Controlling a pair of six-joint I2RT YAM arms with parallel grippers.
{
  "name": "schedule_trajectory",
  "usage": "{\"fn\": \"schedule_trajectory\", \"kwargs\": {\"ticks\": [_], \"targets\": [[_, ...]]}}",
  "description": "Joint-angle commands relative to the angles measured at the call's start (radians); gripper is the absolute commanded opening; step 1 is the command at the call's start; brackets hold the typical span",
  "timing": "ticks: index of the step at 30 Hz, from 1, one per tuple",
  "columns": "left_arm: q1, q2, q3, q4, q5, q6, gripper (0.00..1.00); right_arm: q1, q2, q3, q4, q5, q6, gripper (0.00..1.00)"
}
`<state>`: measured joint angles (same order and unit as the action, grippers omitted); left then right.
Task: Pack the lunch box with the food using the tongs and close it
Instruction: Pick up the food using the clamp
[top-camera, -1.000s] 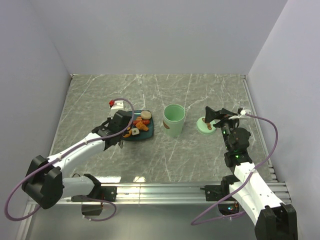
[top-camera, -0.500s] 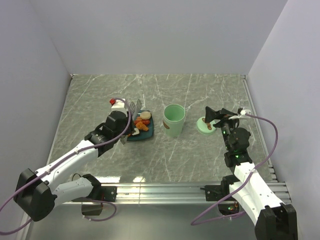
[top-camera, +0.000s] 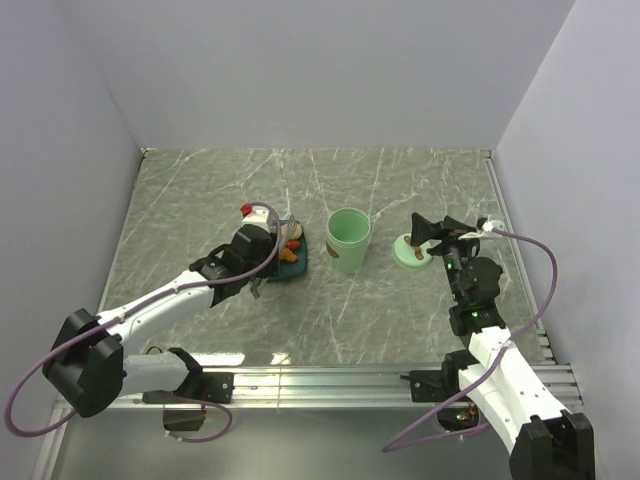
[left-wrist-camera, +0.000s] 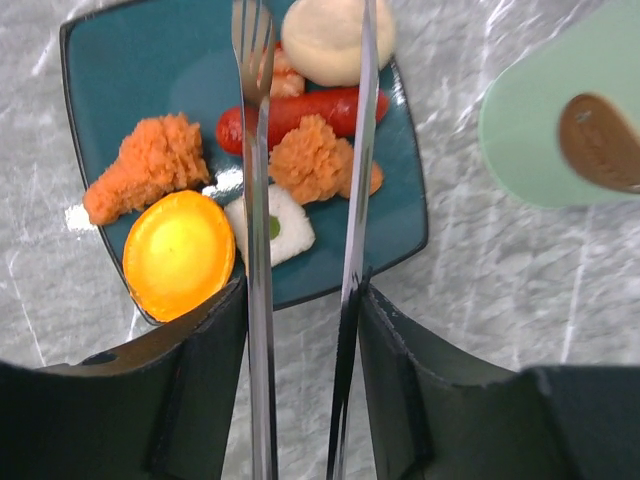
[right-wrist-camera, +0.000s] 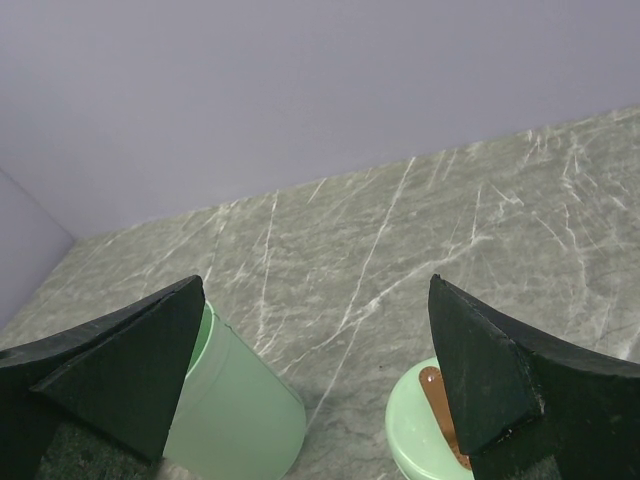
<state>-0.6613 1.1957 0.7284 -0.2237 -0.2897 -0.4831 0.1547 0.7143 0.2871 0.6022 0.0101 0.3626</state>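
The tongs sit between my left gripper's fingers, which press on both steel arms. The tong tips stand apart over the food on the dark teal plate. Between the tips lie an orange crumbed piece and a red sausage. Around them are a beige ball, a white roll, an orange disc and a fried piece. The mint lunch box stands right of the plate. Its lid with a brown handle lies under my open right gripper.
In the right wrist view the lunch box is at lower left and the lid at lower right. The green shape at the left wrist view's right edge bears a brown patch I cannot identify. Metal rails run along the table's right and near edges.
My left gripper has moved right, over the plate's left part, and the tong arms have spread apart. The right arm has not moved.
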Motion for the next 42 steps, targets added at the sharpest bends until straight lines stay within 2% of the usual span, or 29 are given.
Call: {"fn": "schedule_trajectory", "kwargs": {"ticks": [1,12,18,21,25,30,42], "targets": [[-0.018,0.008,0.057,0.01,-0.035,0.009,0.53,0.006,-0.019,-0.006,0.002,-0.002,0.001,1.0],[-0.032,0.051,0.075,0.004,-0.043,0.02,0.56,0.005,-0.038,-0.014,0.002,-0.006,0.001,1.0],[-0.032,0.102,0.095,-0.012,-0.049,0.02,0.55,0.005,-0.047,-0.019,-0.001,-0.007,-0.002,1.0],[-0.032,0.114,0.101,0.0,-0.043,0.026,0.5,0.005,-0.049,-0.02,0.002,-0.007,-0.002,1.0],[-0.032,0.114,0.108,0.009,-0.055,0.031,0.37,0.003,-0.049,-0.02,0.001,-0.007,-0.001,1.0],[-0.032,0.09,0.106,0.015,-0.069,0.031,0.29,0.005,-0.056,-0.023,-0.002,-0.007,0.001,1.0],[-0.032,0.018,0.088,0.023,-0.12,0.021,0.25,0.005,-0.049,-0.02,-0.005,-0.007,0.001,1.0]]}}
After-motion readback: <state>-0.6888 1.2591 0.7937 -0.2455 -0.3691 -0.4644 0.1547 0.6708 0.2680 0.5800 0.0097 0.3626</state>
